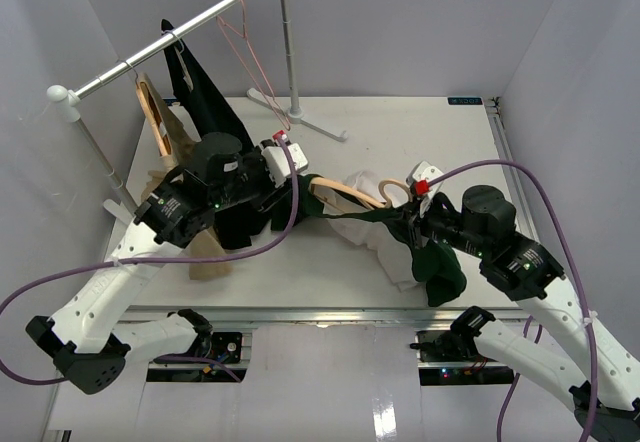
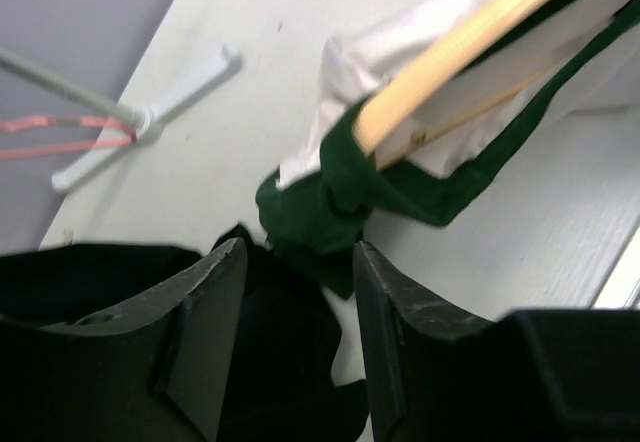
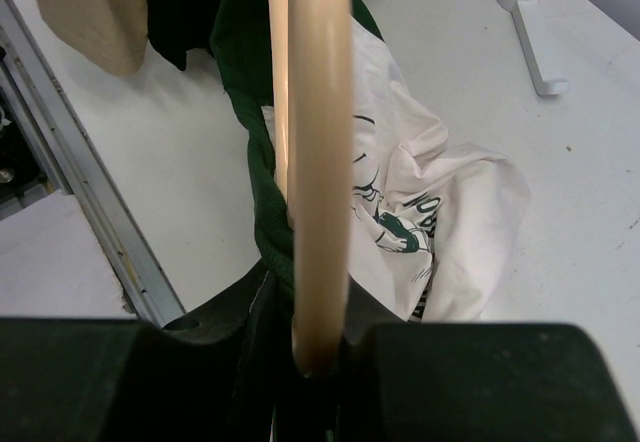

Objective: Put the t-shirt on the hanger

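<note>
The wooden hanger (image 1: pixel 350 193) is held up over the middle of the table, partly inside the t-shirt (image 1: pixel 385 234), a dark green shirt with a cream-white printed panel (image 3: pixel 440 212). My right gripper (image 3: pixel 320 360) is shut on one end of the hanger's wooden arm (image 3: pixel 320 152), with the shirt's green collar (image 3: pixel 262 192) bunched against it. My left gripper (image 2: pixel 300 267) is open, its fingers (image 2: pixel 215 307) wide apart with nothing between them. It hovers just short of a green sleeve (image 2: pixel 312 212) that hangs off the hanger's other end (image 2: pixel 470 42). The hanger's hook is hidden.
A clothes rack (image 1: pixel 170 52) stands at the back left, its base (image 1: pixel 320 127) on the table. On it hang a black garment (image 1: pixel 205 92), a tan garment (image 1: pixel 165 127) and a pink wire hanger (image 1: pixel 250 57). Black cloth (image 2: pixel 280 362) lies under my left gripper.
</note>
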Controlling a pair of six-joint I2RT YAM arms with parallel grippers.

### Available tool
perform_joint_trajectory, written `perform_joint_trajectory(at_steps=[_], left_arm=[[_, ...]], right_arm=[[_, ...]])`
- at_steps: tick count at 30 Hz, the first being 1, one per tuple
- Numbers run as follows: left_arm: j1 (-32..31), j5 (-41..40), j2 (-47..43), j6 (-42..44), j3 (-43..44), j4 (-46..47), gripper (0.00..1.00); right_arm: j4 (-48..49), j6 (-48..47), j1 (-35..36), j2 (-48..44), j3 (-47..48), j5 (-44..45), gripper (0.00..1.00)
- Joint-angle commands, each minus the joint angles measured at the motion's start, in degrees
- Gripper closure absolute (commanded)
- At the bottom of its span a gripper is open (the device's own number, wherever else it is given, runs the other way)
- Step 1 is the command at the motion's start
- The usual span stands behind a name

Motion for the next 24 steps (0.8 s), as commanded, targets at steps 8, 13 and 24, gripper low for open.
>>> perform_joint_trajectory(at_steps=[8, 13, 24], left_arm=[[0.2, 17.7, 2.0, -6.6, 7.0, 2.8, 0.06], [1.1, 26.1, 7.1, -2.3, 13.5, -5.3, 0.26], [3.8, 32.1, 8.6, 3.2, 17.5, -10.3, 0.27]], right_arm=[[-2.2, -0.2, -0.2, -3.8, 4.6, -0.5, 0.92], [-4.0, -0.3, -0.3, -5.3, 4.8, 0.4, 0.92], [-5.9, -0.2, -0.2, -8.5, 4.4, 1.0, 0.92]])
